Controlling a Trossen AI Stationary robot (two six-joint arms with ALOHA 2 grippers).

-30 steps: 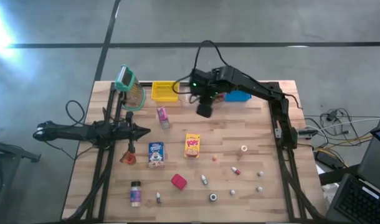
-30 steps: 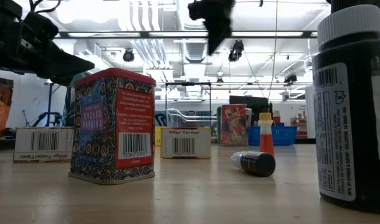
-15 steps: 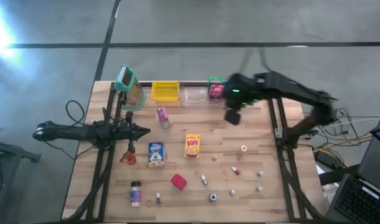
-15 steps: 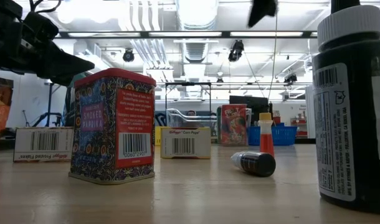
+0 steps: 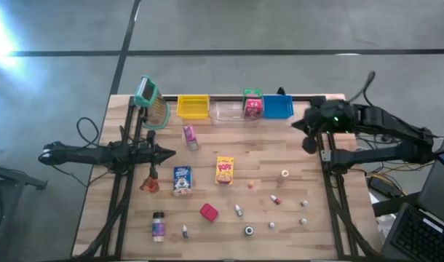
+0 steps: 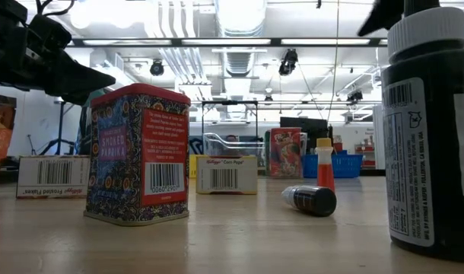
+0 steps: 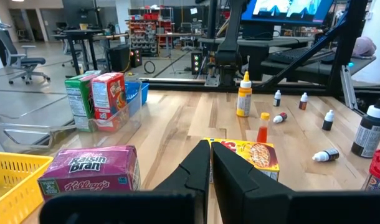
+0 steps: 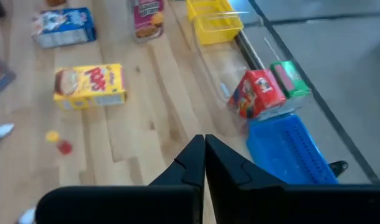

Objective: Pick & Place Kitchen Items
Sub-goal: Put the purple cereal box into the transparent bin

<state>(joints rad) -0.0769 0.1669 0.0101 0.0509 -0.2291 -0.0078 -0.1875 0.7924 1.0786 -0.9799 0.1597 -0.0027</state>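
**A robotics lab, not a kitchen**

The setting was an open lab hall. The wooden bench stood on a grey concrete floor. Beyond it ran bright ceiling strip lights, exposed ducts, metal shelving racks, office chairs and a large monitor. Loose cables trailed beside the bench frame.

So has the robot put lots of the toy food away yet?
Only a little. Two small boxes, red and green, sit in the clear bin. Nothing is in hand: the right end effector is shut and empty by the blue bin; the left end effector waits, shut. Left: the yellow Pops box, blue box, pink box, red block and little bottles.
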